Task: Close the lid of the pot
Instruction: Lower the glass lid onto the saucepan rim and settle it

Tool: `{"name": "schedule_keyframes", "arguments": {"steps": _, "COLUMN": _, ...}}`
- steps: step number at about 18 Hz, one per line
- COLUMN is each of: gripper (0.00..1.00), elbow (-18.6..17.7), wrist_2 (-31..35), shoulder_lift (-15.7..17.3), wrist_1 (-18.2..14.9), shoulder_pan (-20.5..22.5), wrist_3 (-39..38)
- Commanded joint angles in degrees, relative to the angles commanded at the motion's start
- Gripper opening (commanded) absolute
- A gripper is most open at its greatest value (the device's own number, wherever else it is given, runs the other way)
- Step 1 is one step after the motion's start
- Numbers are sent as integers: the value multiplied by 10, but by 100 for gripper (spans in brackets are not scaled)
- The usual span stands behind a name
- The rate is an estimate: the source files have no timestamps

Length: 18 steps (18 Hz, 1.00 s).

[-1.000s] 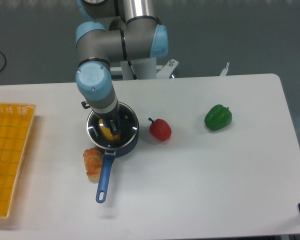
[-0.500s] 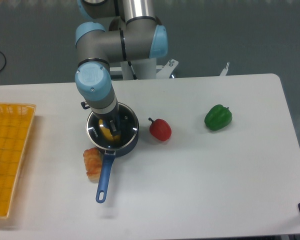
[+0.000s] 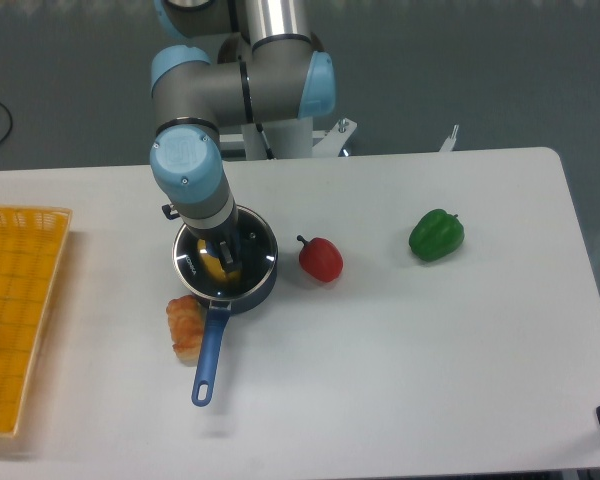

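The two-finger gripper [image 3: 223, 250] hung straight down over the pan, its dark fingers [image 3: 229, 243] low at the lid's centre where the blue knob would be; the knob itself was hidden by the wrist, and whether the fingers were clamped on it or had let go could not be told from this view. Under them the round transparent glass lid with thin silver rim [image 3: 264, 248] appeared to lie level on the small black pan with dark blue wall and long blue handle [image 3: 209, 352], rim matching rim, with something yellow showing through the glass. Across the last second almost nothing had moved: arm, lid and pan sat in the same places, the wrist shifting only a hair. That stillness suggested the lid was already seated and the task essentially complete, with only release and withdrawal left, though this was a judgement. Just left of the handle lay an orange-and-pale food piece [image 3: 184, 321], touching or nearly so. A red pepper [image 3: 321, 259] sat just right of the pan, a green pepper [image 3: 436, 234] well apart further right, and a yellow mesh tray [image 3: 16, 300] at the white table's [image 3: 430, 380] left edge.
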Motion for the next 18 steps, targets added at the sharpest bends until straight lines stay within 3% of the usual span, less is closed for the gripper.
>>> {"name": "schedule_keyframes", "arguments": {"steps": 2, "gripper": 73, "elbow": 0, "wrist_2": 0, "shoulder_lift": -1, "wrist_1": 0, "shoulder_pan": 0, "wrist_3": 1}}
{"name": "schedule_keyframes", "arguments": {"steps": 5, "gripper": 73, "elbow": 0, "wrist_2": 1, "shoulder_lift": -1, "wrist_1": 0, "shoulder_pan": 0, "wrist_3": 2}}
{"name": "schedule_keyframes", "arguments": {"steps": 7, "gripper": 79, "elbow": 0, "wrist_2": 1, "shoulder_lift": -2, "wrist_1": 0, "shoulder_pan": 0, "wrist_3": 2}}
{"name": "schedule_keyframes", "arguments": {"steps": 13, "gripper": 80, "elbow": 0, "wrist_2": 1, "shoulder_lift": -2, "wrist_1": 0, "shoulder_pan": -4, "wrist_3": 1}}
{"name": "schedule_keyframes", "arguments": {"steps": 15, "gripper": 97, "elbow": 3, "wrist_2": 0, "shoulder_lift": -2, "wrist_1": -2, "shoulder_pan": -2, "wrist_3": 2}}
{"name": "schedule_keyframes", "arguments": {"steps": 18, "gripper": 100, "elbow": 27, "wrist_2": -3, "shoulder_lift": 0, "wrist_1": -9, "shoulder_pan": 3, "wrist_3": 2}}
